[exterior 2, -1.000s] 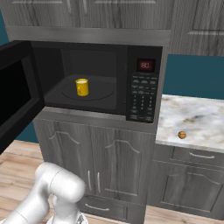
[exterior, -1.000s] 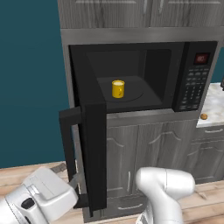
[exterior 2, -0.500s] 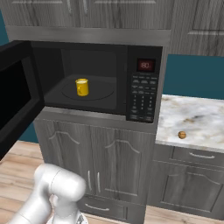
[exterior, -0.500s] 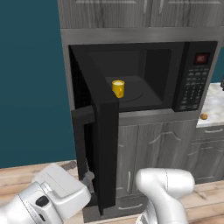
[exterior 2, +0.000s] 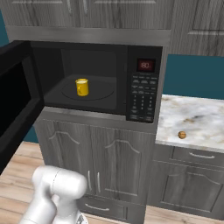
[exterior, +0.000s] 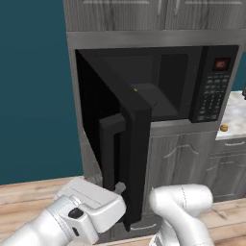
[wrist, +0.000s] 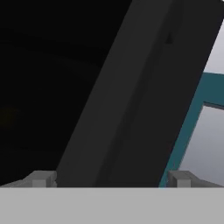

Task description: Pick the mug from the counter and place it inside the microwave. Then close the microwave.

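Note:
The yellow mug (exterior 2: 82,87) stands upright on the turntable inside the black microwave (exterior 2: 142,96). In the left base view the swinging door (exterior: 137,158) hides all but a sliver of the mug (exterior: 135,89). That door stands about half shut, its long bar handle (exterior: 108,153) facing outward. My gripper (exterior: 119,188) is low at the door's outer face, by the handle's lower end. In the hand view the gripper (wrist: 111,178) is open, its fingertips (wrist: 41,178) wide apart, with the dark bar handle (wrist: 131,96) close between them.
The marble counter (exterior 2: 197,118) lies right of the microwave with a tiny brown lump (exterior 2: 181,134) on it. Grey woodgrain cabinets (exterior 2: 105,166) stand below and above. A teal wall (exterior: 33,86) is on the left, over a wooden floor (exterior: 29,192).
The microwave door has swung further toward shut, with my hand following it to the right. In the left base view the door now covers nearly all of the mug.

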You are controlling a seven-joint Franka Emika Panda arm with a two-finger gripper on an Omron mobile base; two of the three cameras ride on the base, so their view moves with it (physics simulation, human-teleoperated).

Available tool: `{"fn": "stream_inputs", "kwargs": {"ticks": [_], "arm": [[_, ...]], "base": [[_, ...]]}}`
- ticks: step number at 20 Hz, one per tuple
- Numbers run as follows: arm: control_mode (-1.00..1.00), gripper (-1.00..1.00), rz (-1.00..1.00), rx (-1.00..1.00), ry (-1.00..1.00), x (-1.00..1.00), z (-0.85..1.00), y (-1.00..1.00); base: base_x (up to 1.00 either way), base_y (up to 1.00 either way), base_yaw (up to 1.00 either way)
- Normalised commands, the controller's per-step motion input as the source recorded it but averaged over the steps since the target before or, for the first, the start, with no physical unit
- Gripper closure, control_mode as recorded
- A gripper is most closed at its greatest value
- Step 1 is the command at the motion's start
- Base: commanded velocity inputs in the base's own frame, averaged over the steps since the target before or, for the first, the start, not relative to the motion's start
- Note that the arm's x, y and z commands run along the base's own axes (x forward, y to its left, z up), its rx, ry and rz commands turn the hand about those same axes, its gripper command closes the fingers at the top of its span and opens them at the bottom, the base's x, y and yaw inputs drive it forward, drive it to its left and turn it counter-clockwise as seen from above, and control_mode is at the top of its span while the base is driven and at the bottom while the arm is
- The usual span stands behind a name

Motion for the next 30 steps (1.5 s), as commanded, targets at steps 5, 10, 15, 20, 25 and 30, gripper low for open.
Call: {"fn": "stream_inputs", "kwargs": {"ticks": [5,10,15,20,25,30], "arm": [[-1.00,-1.00,0.09,0.00,0.03,0.00,0.00,-0.51],[-1.00,-1.00,0.05,0.00,0.00,0.00,0.00,-0.52],[-1.00,-1.00,0.03,0.00,0.00,0.00,0.00,-0.57],[-1.00,-1.00,0.03,0.00,0.00,0.00,0.00,-0.60],[-1.00,-1.00,0.00,0.00,0.04,0.17,0.02,-0.58],[-1.00,-1.00,0.00,0.00,0.04,0.31,0.08,-0.50]], "base": [[0.00,0.00,0.00],[0.00,0.00,0.00],[0.00,0.00,0.00],[0.00,0.00,0.00],[0.00,0.00,0.00],[0.00,0.00,0.00]]}}
